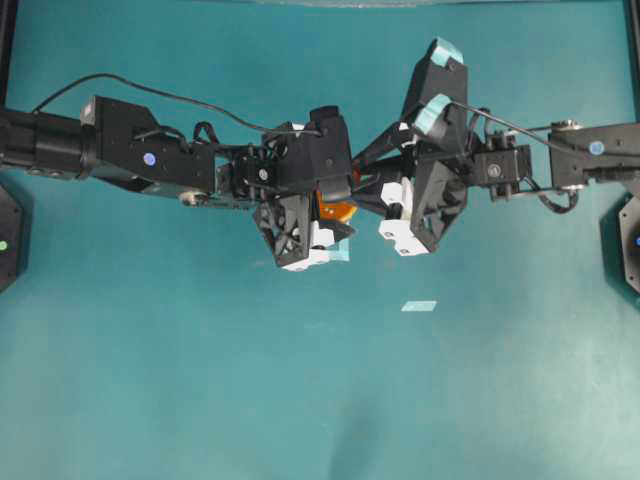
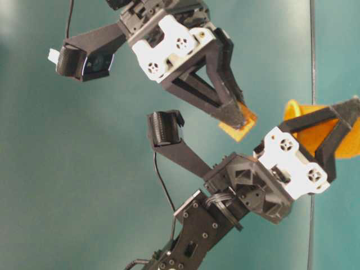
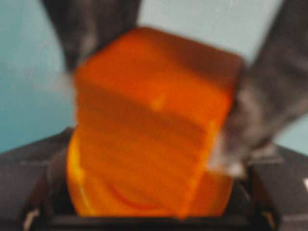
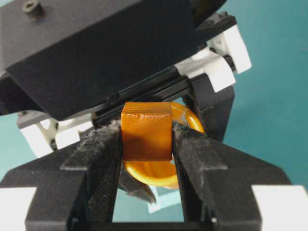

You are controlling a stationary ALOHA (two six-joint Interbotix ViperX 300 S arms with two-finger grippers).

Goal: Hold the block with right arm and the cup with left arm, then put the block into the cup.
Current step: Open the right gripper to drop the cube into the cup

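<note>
Counter (image 1: 150,350) lies well below both arms. Left pincer (image 2: 343,126) is clamped on the cup (image 2: 315,132), held in the air. Right pincer (image 4: 147,139) grips the block (image 4: 147,131) between its pads, just beside the cup's mouth, not yet inside.

A teal desk (image 1: 200,380) fills the scene, evenly lit with a soft sheen. A pale tape strip (image 1: 419,306) lies on it. Black frame bars (image 1: 8,40) edge the desk's left and right sides.
</note>
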